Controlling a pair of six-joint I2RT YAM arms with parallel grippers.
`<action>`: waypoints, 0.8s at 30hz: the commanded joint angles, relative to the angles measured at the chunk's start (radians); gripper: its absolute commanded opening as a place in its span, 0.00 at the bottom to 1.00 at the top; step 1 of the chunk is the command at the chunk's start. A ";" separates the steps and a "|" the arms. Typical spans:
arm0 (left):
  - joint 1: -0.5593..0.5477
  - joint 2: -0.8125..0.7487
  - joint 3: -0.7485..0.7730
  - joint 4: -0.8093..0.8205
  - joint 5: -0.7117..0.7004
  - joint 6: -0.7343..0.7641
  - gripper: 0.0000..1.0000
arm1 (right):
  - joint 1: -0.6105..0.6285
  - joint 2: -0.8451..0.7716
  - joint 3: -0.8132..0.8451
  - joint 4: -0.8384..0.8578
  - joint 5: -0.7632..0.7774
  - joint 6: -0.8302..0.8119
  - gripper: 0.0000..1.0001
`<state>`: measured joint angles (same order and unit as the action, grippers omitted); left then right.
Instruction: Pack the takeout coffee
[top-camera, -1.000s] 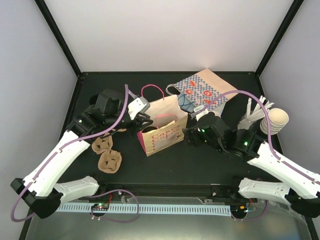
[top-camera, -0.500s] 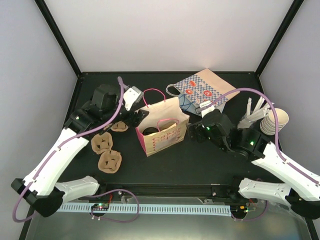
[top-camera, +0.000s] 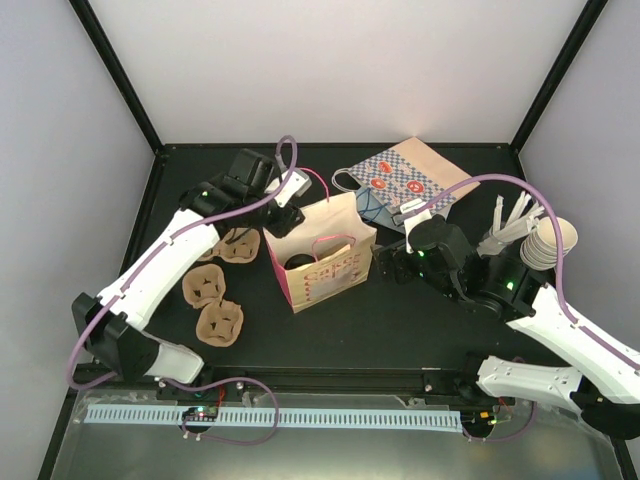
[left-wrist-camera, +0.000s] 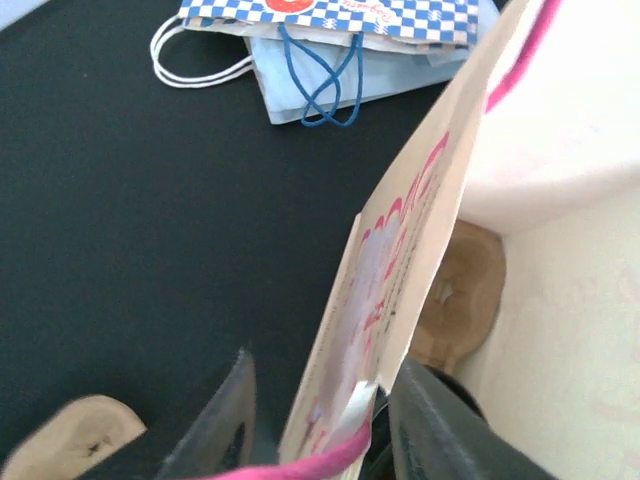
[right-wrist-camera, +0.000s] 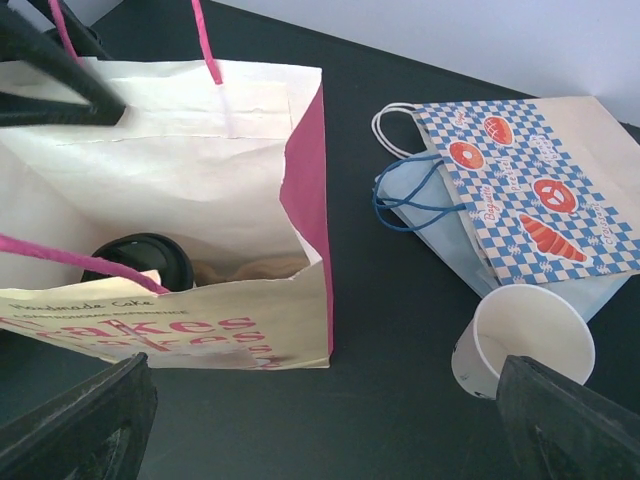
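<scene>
The white paper cup (right-wrist-camera: 522, 345) sits on the black table (right-wrist-camera: 400, 330), right of the creased paper bag (right-wrist-camera: 200, 190), which half hides a glossy black lid (right-wrist-camera: 140, 262). The right gripper (right-wrist-camera: 320, 415) gapes wide, empty. The left gripper (left-wrist-camera: 322, 385), half open, straddles the bag's wall.

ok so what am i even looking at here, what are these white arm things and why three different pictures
Those are two robot arms bolted to a black table, each ending in a two-finger gripper. The wide picture looks down from above; the other two come from cameras on the wrists. A pink-handled paper bag stands open with a black-lidded cup inside. The left gripper straddles one wall of that bag, jaws apart. The right gripper is open and empty. The white paper cup sits on the table next to a flat checked bag. Cardboard carriers lie on the left.
</scene>
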<state>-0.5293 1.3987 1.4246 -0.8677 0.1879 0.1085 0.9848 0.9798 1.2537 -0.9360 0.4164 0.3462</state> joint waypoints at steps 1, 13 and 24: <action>0.007 0.033 0.109 -0.074 0.051 0.057 0.26 | -0.008 -0.015 0.012 0.004 -0.011 -0.004 0.95; -0.122 -0.165 -0.024 0.080 -0.029 0.215 0.02 | -0.015 -0.013 0.047 -0.007 0.029 -0.001 0.96; -0.401 -0.385 -0.312 0.277 -0.305 0.270 0.02 | -0.015 -0.048 -0.073 0.009 -0.126 -0.059 0.95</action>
<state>-0.8673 1.0515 1.1698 -0.6930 -0.0170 0.3523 0.9737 0.9634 1.2446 -0.9436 0.3916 0.3218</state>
